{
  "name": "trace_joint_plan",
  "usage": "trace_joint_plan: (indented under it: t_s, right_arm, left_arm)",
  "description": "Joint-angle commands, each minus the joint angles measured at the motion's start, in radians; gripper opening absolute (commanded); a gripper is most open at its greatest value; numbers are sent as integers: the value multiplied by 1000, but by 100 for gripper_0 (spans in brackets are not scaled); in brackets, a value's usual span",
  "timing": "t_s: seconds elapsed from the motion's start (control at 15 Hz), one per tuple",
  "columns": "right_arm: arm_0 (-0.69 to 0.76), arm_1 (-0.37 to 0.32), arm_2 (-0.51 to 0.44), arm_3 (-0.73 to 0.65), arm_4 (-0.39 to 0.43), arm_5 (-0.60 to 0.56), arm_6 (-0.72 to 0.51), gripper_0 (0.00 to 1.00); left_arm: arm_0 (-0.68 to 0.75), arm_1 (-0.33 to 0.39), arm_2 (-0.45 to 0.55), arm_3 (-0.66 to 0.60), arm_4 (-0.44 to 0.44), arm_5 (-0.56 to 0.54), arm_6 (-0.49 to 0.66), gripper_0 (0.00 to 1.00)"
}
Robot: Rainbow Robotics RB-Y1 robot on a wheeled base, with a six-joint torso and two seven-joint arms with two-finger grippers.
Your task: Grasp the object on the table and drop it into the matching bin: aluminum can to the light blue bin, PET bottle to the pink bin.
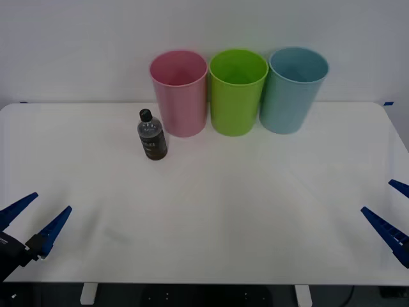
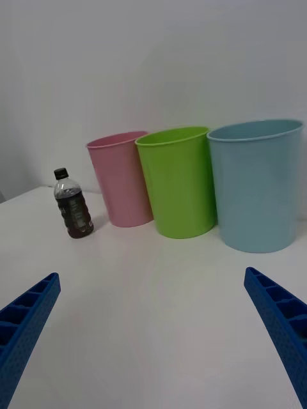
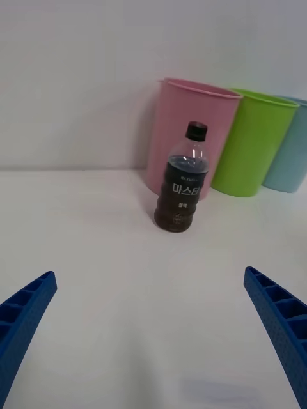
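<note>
A wide white table (image 1: 211, 217) is seen spanning most of the front view, and three tall round bins are lined up side by side along its far edge, in the upper centre of the frame. The pink bin (image 1: 179, 93) is placed leftmost, a lime green bin (image 1: 238, 91) is set in the middle, and the light blue bin (image 1: 294, 89) is found on the right; neighbouring bins are touching or nearly so. The PET bottle (image 1: 152, 135) is stood upright on the table just in front of the pink bin and slightly to its left, close to it; whether they touch cannot be told. It is filled with dark liquid, topped by a black cap and wrapped in a dark label. The left gripper (image 1: 36, 217) is held low at the lower left corner of the front view, over the near edge of the table, with its blue ribbed fingers spread apart and nothing between them. The right gripper (image 1: 391, 207) is held at the lower right edge, likewise with its fingers parted and nothing held. Both grippers are kept well apart from the bottle and the bins.
</note>
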Motion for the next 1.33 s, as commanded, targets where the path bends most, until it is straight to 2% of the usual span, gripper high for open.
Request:
trace_joint_plan:
  t_s: [0.07, 0.2, 0.4, 0.8, 1.33]
  right_arm:
    - [0, 0, 0, 0, 0, 0, 0, 100]
    - [0, 0, 0, 0, 0, 0, 0, 100]
    - [0, 0, 0, 0, 0, 0, 0, 100]
    - [0, 0, 0, 0, 0, 0, 0, 100]
    - [0, 0, 0, 0, 0, 0, 0, 100]
  left_arm:
    - [-15, 1, -38, 0, 0, 64, -26, 100]
    - [-55, -1, -59, 32, -28, 67, -44, 100]
    - [-150, -1, -99, 140, -31, 68, -147, 100]
    - [-334, -1, -157, 321, -63, 71, -147, 100]
    - [-436, -33, -255, 341, -45, 237, -115, 100]
